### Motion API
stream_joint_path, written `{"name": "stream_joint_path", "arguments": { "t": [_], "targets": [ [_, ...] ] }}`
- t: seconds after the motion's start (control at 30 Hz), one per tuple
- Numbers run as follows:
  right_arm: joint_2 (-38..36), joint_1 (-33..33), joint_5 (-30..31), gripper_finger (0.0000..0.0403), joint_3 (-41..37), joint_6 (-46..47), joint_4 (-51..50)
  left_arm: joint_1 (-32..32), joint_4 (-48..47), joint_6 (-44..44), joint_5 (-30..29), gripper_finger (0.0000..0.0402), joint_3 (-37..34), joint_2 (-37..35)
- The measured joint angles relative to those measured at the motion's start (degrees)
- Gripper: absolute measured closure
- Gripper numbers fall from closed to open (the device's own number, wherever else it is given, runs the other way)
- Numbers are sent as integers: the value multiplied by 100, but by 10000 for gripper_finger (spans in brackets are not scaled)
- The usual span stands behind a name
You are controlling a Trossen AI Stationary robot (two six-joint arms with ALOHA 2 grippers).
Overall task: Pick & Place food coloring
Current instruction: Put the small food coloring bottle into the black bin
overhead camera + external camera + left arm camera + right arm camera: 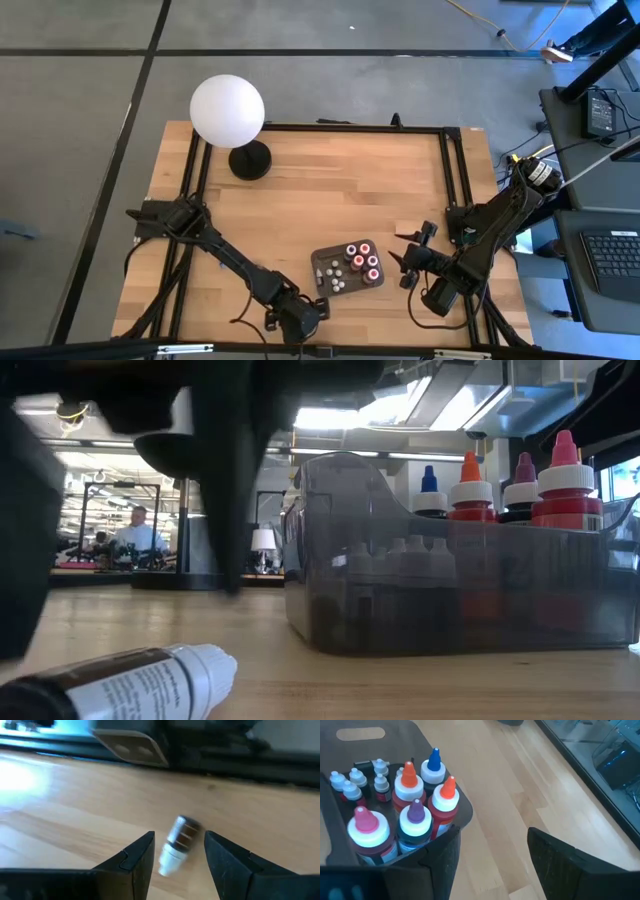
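Observation:
A small dark dropper bottle with a white cap [177, 841] lies on its side on the wooden table, also seen in the low view [130, 685]. My left gripper [178, 835] is open near the table's near edge [300, 318], one finger on each side of this bottle, not touching it. The dark grey tray [347, 268] holds several small bottles and bigger ones with red, orange, blue, purple and pink tips [410, 805]. My right gripper [492, 832] hovers open just right of the tray [408, 268].
A big white globe lamp on a black base [230, 115] stands at the table's far left. A black frame rail [445, 180] runs around the table. Bare wood lies between the lamp and the tray. A person [135, 530] sits in the room beyond.

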Motion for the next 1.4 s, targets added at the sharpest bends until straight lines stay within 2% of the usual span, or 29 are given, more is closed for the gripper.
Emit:
{"name": "stream_joint_path", "arguments": {
  "t": [0.17,0.53,0.93,1.07,1.2,1.4],
  "targets": [
    [0,0,-36,170,0,-3,53,0,-62,214,17,233,-2,101],
    [0,0,-107,170,0,-17,107,69,-56,87,312,244,9,261],
    [0,0,-112,170,0,-17,162,85,-132,-766,253,308,9,269],
    [0,1,-301,170,0,-17,175,85,-187,-1105,168,327,9,267],
    [0,2,-555,170,0,-19,183,72,-355,-1342,-187,331,6,194],
    [0,0,-586,170,0,-20,201,-18,-784,-1667,-1094,329,-13,-39]
  ]
}}
